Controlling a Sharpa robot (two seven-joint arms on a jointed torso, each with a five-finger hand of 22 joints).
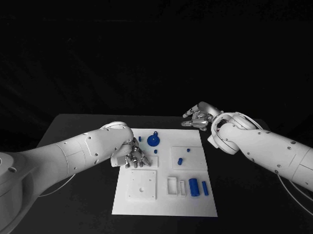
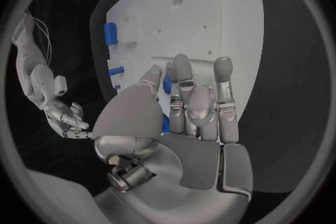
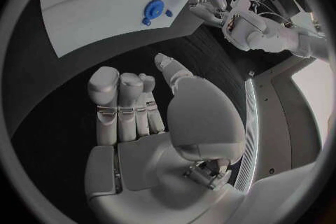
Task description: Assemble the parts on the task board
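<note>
The white flat task board (image 1: pixel 146 204) lies mid black worktop (image 1: pixel 79 126), w/ small blue plastic parts (image 1: pixel 193 186) on it. The silver left hand (image 1: pixel 133 157) is held over the board's left part, fingers loosely spread, a blue part gripped, so it is judged nearer vs. the silver right hand (image 1: pixel 198 118), seen off the far right corner, fingers partly curled, empty. The blue round disc part (image 1: pixel 153 141) lies just beyond the left hand.

Blue parts (image 1: pixel 193 186) on white task board (image 1: pixel 163 207), seemingly plain.
</note>
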